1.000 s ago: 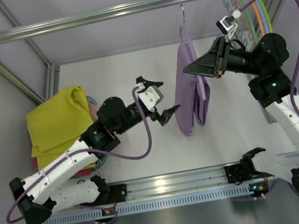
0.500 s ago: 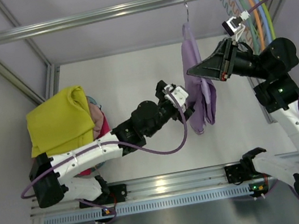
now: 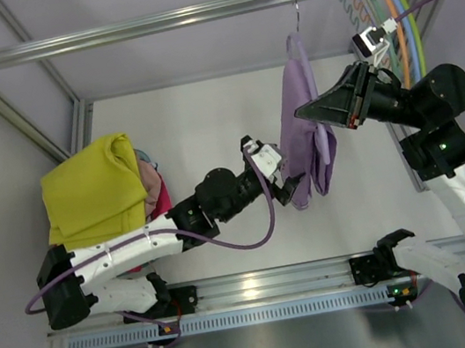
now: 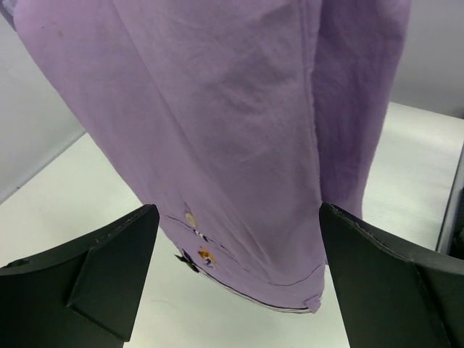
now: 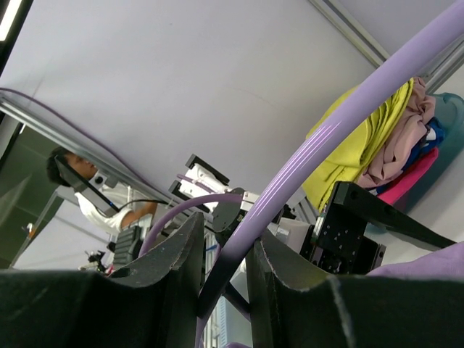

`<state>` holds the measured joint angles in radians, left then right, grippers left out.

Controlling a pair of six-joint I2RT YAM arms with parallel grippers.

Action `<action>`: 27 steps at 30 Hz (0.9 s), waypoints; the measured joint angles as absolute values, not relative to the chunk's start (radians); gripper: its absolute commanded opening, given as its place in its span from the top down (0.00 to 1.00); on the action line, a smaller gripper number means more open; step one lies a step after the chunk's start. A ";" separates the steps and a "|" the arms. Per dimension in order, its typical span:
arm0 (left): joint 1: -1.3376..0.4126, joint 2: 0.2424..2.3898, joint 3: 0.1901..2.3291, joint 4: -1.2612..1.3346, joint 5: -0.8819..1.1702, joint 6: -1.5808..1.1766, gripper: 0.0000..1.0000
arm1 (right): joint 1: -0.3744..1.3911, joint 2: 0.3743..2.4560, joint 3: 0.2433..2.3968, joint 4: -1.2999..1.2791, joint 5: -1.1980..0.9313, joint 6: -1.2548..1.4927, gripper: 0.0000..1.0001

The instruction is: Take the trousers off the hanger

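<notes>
While lilac trousers [image 3: 301, 131] hang from the hanger [image 3: 297, 13], left end effector [image 4: 239, 214] gapes around their hem, presumably to pull; right end effector [image 3: 301, 112] grips the hanger.

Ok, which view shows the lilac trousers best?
Top external: the lilac trousers hang full length from the hanger. Left wrist shows only their lower end, close up between the open left fingers; right wrist catches just a purple corner.
</notes>
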<state>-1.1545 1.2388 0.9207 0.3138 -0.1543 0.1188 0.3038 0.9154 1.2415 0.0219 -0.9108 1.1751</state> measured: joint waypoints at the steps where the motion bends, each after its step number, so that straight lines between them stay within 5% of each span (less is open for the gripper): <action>1: -1.161 1.239 0.920 0.314 -0.155 0.113 0.02 | 0.304 0.915 1.239 0.023 -0.910 1.177 1.00; 11: -1.302 1.255 0.907 0.337 -0.283 0.106 0.02 | 0.304 0.916 1.235 0.022 -0.910 1.190 1.00; 27: -1.216 1.385 0.922 0.368 -0.439 0.101 0.02 | 0.305 0.916 1.240 0.019 -0.910 1.201 1.00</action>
<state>-1.2160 1.3849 0.9222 0.3676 -0.4389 0.1013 0.3046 0.9157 1.2396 0.0189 -0.9100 1.2007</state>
